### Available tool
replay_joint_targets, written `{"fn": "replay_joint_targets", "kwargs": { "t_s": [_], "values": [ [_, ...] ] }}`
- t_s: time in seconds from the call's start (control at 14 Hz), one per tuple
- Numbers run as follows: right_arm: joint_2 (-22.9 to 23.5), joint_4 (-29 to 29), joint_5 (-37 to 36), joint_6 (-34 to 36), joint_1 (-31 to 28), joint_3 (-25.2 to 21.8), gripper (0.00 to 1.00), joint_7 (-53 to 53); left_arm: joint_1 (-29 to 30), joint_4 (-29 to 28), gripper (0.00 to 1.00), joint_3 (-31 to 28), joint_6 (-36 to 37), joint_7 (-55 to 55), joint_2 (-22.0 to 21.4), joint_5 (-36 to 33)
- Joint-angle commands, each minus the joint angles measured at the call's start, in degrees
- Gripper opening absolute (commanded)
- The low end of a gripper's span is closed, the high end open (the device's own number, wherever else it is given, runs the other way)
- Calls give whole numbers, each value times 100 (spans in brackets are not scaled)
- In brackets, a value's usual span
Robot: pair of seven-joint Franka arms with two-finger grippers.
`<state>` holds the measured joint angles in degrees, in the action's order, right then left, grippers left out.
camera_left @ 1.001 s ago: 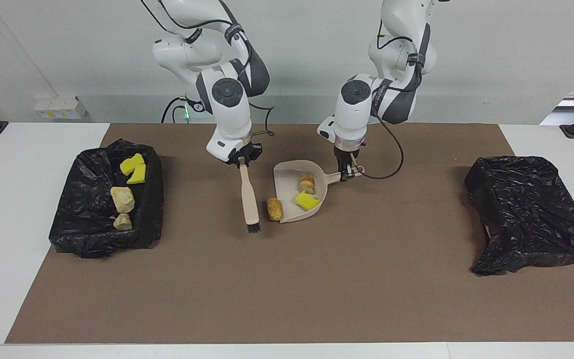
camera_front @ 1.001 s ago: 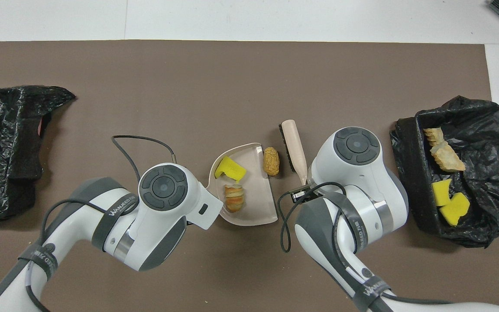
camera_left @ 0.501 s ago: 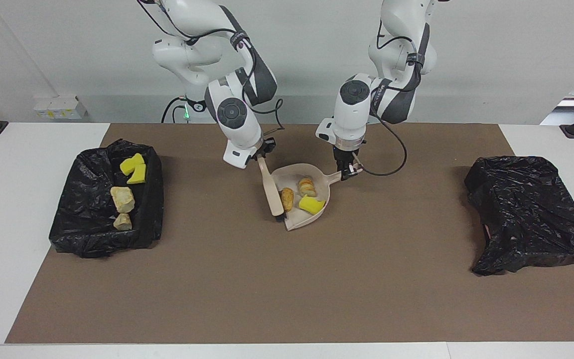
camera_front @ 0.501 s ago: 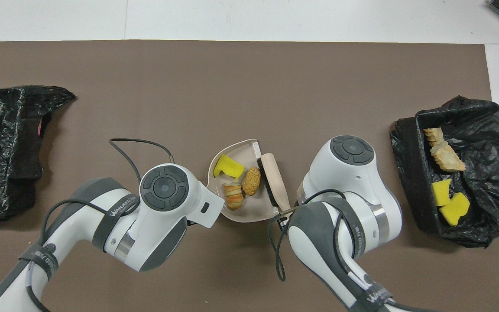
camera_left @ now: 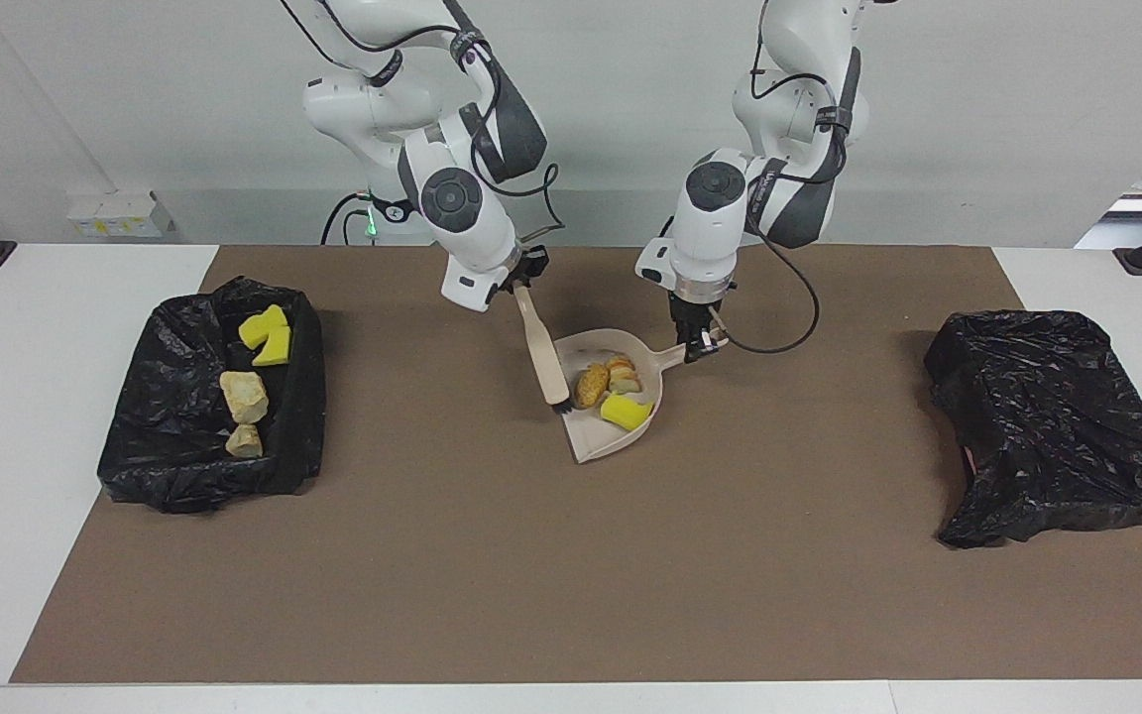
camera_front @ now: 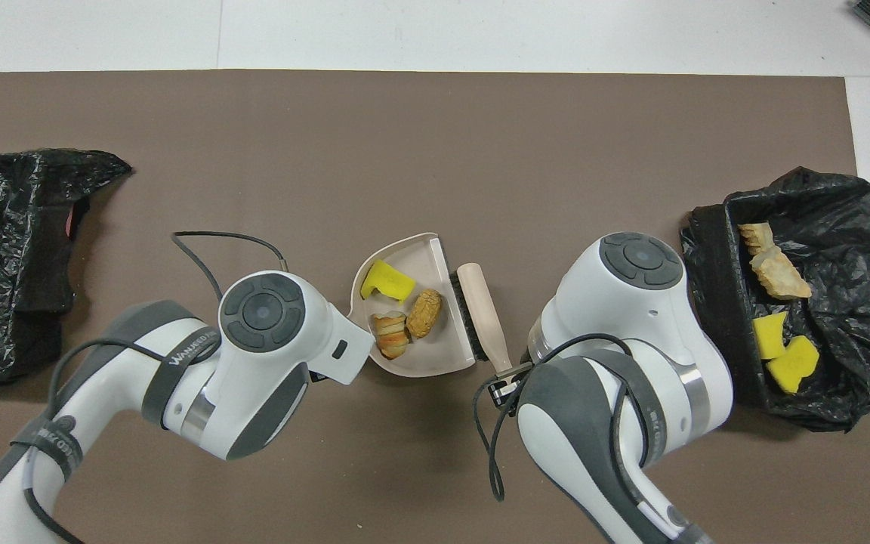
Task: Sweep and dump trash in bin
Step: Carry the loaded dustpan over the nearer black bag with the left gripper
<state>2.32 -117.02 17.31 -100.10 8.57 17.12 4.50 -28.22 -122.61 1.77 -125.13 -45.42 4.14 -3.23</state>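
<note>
Three small trash lumps, a yellow sponge piece [camera_left: 625, 411], a small croissant and a brown peanut-shaped lump [camera_left: 591, 385], sit loose in the beige plastic dustpan [camera_left: 599, 439] and look light, so they may roll. The left gripper [camera_left: 696, 346] is closed on its handle; the right gripper [camera_left: 519, 287] is closed on the beige-handled brush [camera_left: 544, 358]. Four more lie in the black-bagged bin [camera_left: 150, 436]; carry the pan level

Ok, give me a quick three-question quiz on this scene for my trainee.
1. How many trash pieces lie in the dustpan?
2. True or false: the right pincer holds the brush, and the left pincer holds the dustpan's handle.
3. Four more trash pieces lie in the black-lined bin, toward which arm's end of the table?
Key: 1. three; 2. true; 3. the right arm's.
</note>
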Motion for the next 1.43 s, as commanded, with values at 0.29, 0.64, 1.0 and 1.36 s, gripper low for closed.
{"fn": "replay_joint_targets", "kwargs": {
  "t_s": [0.29, 0.64, 1.0, 1.36],
  "values": [
    [-818, -741, -535, -368, 898, 90, 0, 2325, 1326, 1185, 0, 16, 734, -1749, 306, 332],
    [-1453, -1446, -124, -624, 1892, 90, 0, 2635, 2266, 2091, 0, 7, 1543, -2733, 350, 464],
    [-1401, -2025, 289, -1299, 2298, 90, 0, 3354, 3224, 2767, 0, 16, 2018, -4015, 526, 464],
    [-1190, -2246, 414, -1934, 2597, 90, 0, 3488, 4331, 3269, 0, -2, 2336, -5466, 772, 420]
  ]
}}
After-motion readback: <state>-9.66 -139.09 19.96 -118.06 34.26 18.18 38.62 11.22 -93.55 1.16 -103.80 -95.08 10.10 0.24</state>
